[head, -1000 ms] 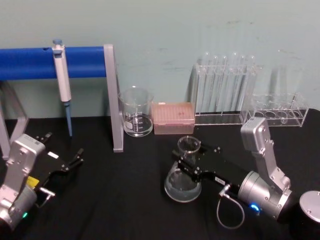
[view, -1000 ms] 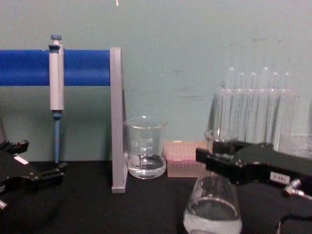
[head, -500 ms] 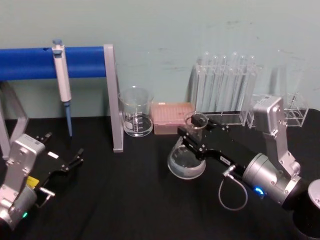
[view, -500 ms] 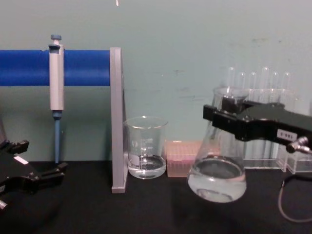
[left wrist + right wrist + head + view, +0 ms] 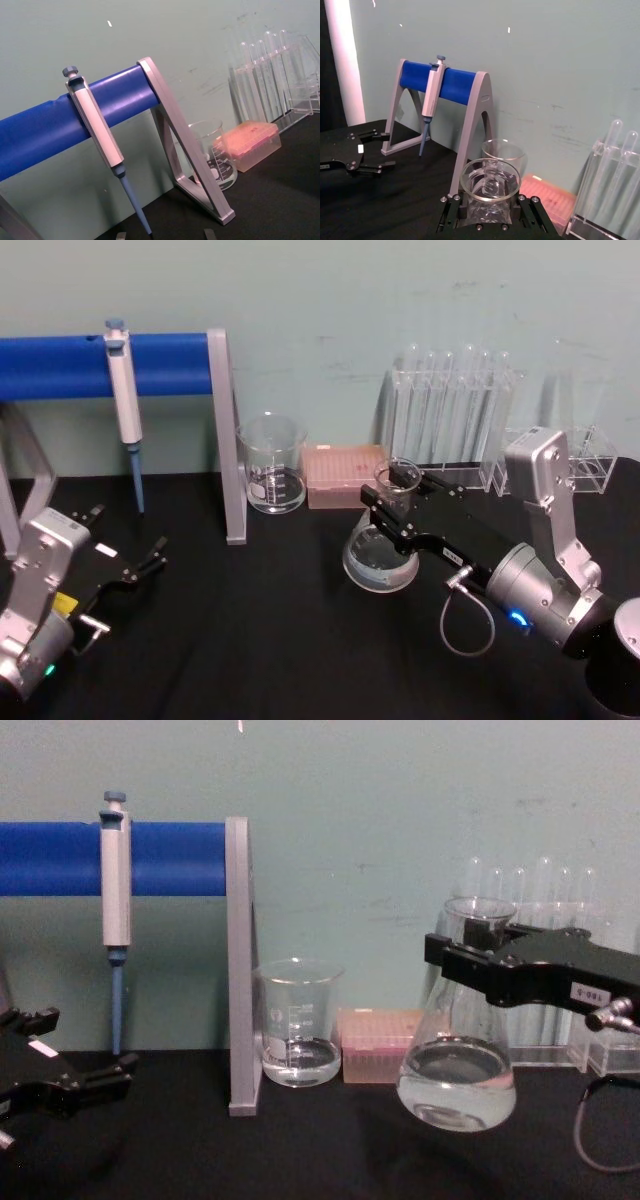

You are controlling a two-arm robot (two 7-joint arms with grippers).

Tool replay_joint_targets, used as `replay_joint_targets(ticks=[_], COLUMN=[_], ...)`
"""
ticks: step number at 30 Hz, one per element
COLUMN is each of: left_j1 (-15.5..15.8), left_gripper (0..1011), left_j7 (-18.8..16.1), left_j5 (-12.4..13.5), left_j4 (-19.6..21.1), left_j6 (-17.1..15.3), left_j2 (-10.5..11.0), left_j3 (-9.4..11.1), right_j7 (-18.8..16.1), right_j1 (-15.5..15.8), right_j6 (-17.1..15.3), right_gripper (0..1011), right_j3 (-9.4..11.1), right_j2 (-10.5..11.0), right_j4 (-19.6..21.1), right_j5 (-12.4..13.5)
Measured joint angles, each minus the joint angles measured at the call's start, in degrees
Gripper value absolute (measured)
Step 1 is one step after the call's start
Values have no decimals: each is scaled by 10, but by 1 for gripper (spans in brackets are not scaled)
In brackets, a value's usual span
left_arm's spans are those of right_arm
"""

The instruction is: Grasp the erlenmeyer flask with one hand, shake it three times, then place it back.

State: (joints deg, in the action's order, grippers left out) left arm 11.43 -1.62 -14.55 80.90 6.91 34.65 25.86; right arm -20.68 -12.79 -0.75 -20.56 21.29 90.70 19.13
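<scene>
Presently the right gripper is clamped on the neck of the erlenmeyer flask, just under the flared rim. The flask hangs to the right of the beaker and nearer the robot than it. In the chest view the flask's base is clear of the black table, lower in the frame than the beaker's base. The flask leans slightly, and a little clear liquid sits in its wide bottom.

The neck hold appears deliberate: the narrow part fits between the flat jaws, and the rim above guards against slipping downward. In the right wrist view the flask mouth sits squarely between the gripper's two sides (no visible offset). In my judgement the shaking step is in hand and the set-down is not yet done.

The left gripper hovers above the table, well to the left of the beaker, with its fingers spread and nothing between them.

Risk noted: the pink tip box, just right of the beaker, lies close behind the flask.
</scene>
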Motion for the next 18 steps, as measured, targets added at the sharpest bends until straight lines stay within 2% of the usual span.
replay_joint_targets(ticks=[8,18], left_j1=[0,0], left_gripper=[1001,1001], left_j7=[0,0], left_j5=[0,0], left_j4=[0,0], left_j6=[0,0], left_j2=[0,0], left_j3=[0,0], right_j7=[4,-12], right_j1=[3,1], right_j6=[-4,-9], right_gripper=[456,457], right_j3=[2,-10], right_j2=[-8,-17], right_j4=[0,-5], right_j5=[-7,-8])
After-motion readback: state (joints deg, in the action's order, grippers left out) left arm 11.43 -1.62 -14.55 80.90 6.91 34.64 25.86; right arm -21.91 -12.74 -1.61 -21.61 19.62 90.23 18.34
